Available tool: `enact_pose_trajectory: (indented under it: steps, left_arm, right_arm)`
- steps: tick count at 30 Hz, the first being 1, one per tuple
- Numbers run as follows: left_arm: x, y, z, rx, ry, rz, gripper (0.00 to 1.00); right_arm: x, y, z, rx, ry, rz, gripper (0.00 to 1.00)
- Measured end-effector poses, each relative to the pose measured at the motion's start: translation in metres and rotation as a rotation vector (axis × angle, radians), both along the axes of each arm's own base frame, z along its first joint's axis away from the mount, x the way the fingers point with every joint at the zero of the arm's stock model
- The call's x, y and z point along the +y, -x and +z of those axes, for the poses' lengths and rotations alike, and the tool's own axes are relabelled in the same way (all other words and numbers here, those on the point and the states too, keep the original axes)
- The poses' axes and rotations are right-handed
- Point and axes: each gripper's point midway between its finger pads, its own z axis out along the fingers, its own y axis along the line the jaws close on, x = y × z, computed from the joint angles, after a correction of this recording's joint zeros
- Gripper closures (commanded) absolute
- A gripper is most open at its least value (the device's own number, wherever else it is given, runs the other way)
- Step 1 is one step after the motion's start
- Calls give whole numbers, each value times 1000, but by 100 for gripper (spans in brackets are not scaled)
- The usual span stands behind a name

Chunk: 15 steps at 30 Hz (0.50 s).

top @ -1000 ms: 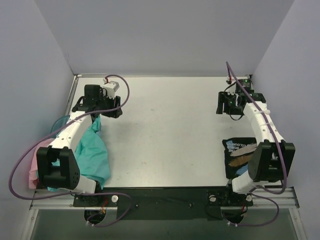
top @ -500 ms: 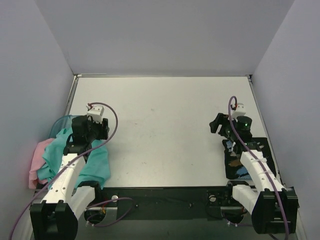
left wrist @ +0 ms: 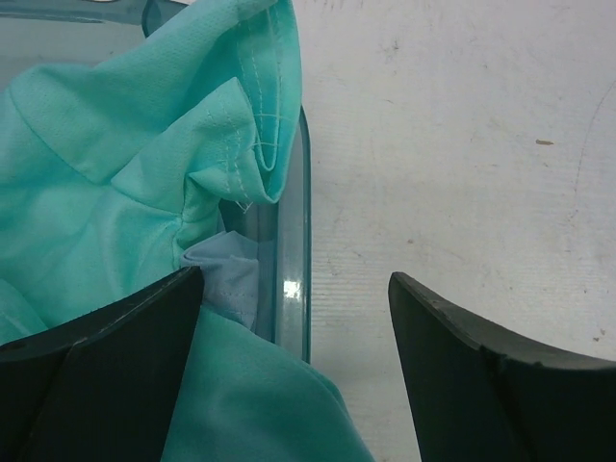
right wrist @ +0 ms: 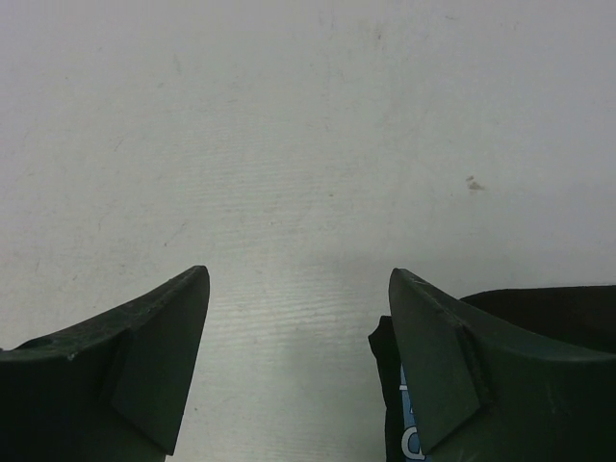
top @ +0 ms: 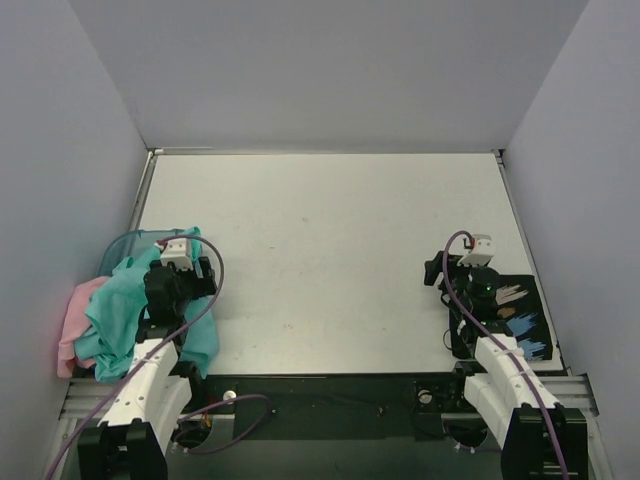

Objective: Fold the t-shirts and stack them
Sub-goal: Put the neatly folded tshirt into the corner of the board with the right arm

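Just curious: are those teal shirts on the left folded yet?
No, crumpled: the teal shirts lie bunched in loose folds over the bin rim.

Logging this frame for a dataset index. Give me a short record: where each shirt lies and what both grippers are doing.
teal t-shirts: heaped at the table's left edge, spilling over the bin rim
pink t-shirt: crumpled, left of the teal heap
black t-shirt: near right corner, print up
left gripper: open, over bin rim and teal cloth
right gripper: open, over bare table beside the black t-shirt
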Motion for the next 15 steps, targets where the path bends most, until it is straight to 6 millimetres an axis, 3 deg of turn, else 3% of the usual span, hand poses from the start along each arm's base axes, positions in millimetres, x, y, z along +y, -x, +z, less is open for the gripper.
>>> enact_pose_trajectory:
  steps: [5,15]
  left_arm:
    - [3,1,-5,-25,-9,18,11]
    - [3,1,-3,-47,32,43,9]
  right_arm:
    - [-3,-4,10,-50,21,-8,30]
    - [-5,-5,10,-51,39,-6,30]
